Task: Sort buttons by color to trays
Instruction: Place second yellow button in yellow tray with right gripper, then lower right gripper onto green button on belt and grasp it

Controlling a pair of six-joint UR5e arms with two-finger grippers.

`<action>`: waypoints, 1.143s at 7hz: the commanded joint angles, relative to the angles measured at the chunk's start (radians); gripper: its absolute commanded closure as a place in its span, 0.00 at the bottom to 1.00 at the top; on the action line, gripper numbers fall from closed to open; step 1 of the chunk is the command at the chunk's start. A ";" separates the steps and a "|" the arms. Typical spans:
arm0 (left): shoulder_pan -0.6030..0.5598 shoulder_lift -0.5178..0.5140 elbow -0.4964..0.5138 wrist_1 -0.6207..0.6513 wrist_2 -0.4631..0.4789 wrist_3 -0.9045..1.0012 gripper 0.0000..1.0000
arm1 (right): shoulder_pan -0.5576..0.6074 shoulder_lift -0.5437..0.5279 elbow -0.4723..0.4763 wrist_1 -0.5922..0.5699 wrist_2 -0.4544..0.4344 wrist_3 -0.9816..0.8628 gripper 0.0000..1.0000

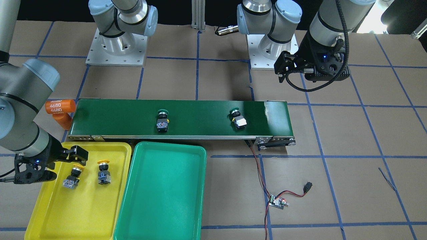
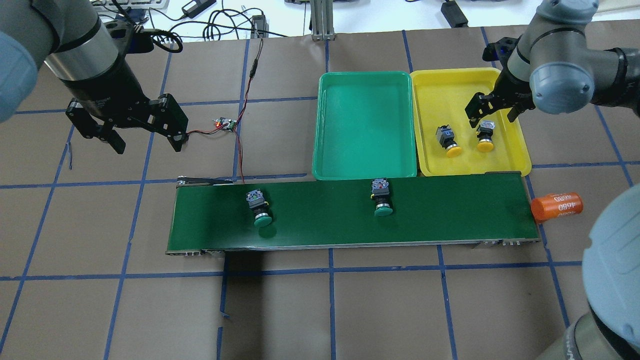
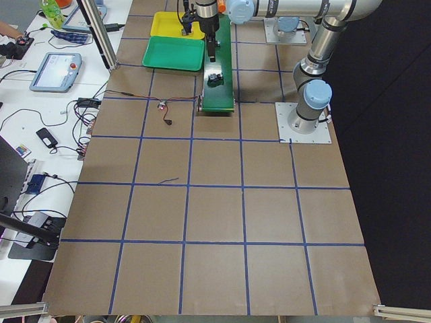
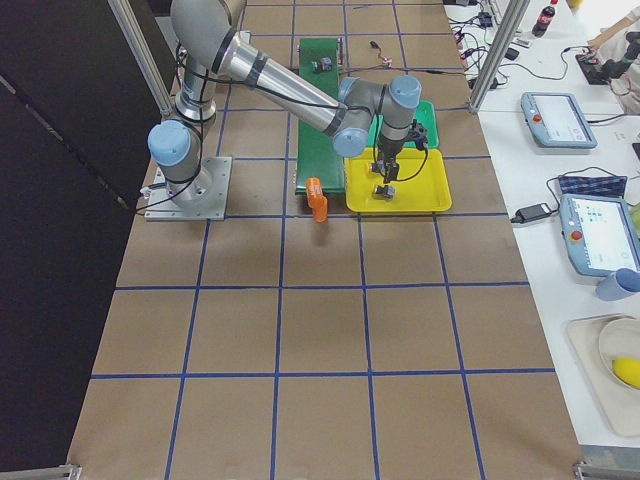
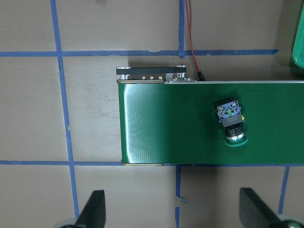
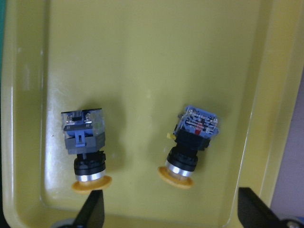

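Overhead exterior: what's left for you?
— 2 yellow buttons lie in the yellow tray, under my right gripper, which is spread wide and holding nothing. 2 green buttons lie sideways on the belt; the teal tray sits just beside it. My left gripper hangs wide too, holding nothing.
— Where would you grab?
— Across the square switch body, I judge: light, stiff plastic; the round cap looks slippery.

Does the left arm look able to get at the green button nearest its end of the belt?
Probably yes. The left claw hangs open near that end of the belt, and the green button lies uncovered with bare belt around it.
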 commanded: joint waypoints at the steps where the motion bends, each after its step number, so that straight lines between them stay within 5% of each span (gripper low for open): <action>1: 0.003 0.003 0.000 -0.020 -0.007 0.000 0.00 | 0.039 -0.090 0.076 0.069 -0.005 0.034 0.00; 4: 0.003 0.003 0.002 -0.014 -0.010 0.003 0.00 | 0.079 -0.281 0.346 0.042 -0.002 0.137 0.00; 5: 0.001 0.003 0.002 -0.013 -0.011 0.003 0.00 | 0.080 -0.323 0.444 -0.087 -0.002 0.143 0.00; 8: 0.001 0.003 0.000 -0.008 -0.004 0.015 0.00 | 0.138 -0.335 0.455 -0.162 0.009 0.238 0.00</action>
